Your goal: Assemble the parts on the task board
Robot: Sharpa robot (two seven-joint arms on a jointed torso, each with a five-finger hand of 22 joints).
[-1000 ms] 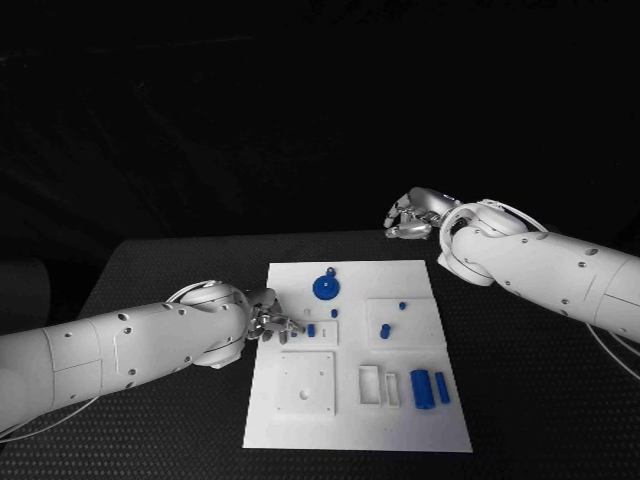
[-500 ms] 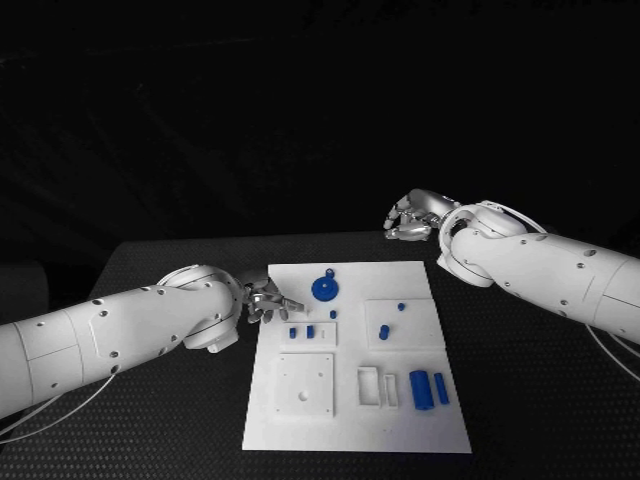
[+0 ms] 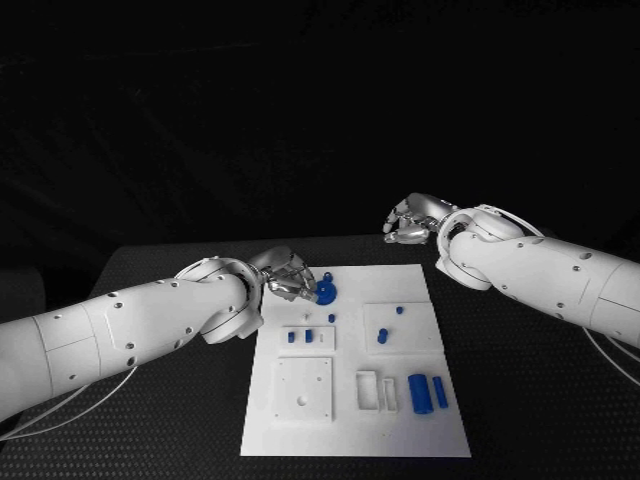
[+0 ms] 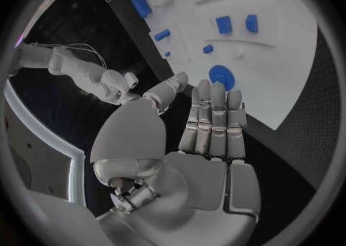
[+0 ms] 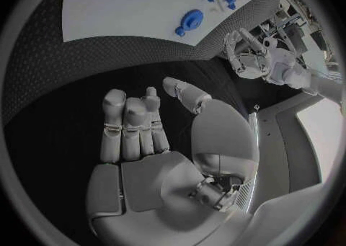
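Since a second ago the left hand (image 3: 286, 274) has travelled from the near-left edge of the white rectangular task board (image 3: 407, 432) up to its far-left corner, where it now hovers beside the round blue disc part (image 3: 325, 291). Its fingers (image 4: 213, 120) lie bent and side by side, holding nothing. On the board, small blue pegs (image 3: 309, 335) sit in a raised white block, another short blue piece (image 3: 384, 335) lies to their right, and two blue bars (image 3: 427, 392) rest near the front right edge. Beyond the board's far-right corner the right hand (image 3: 411, 220) hangs above the black surface (image 3: 536, 400), fingers (image 5: 130, 125) loosely curled and empty, unchanged.
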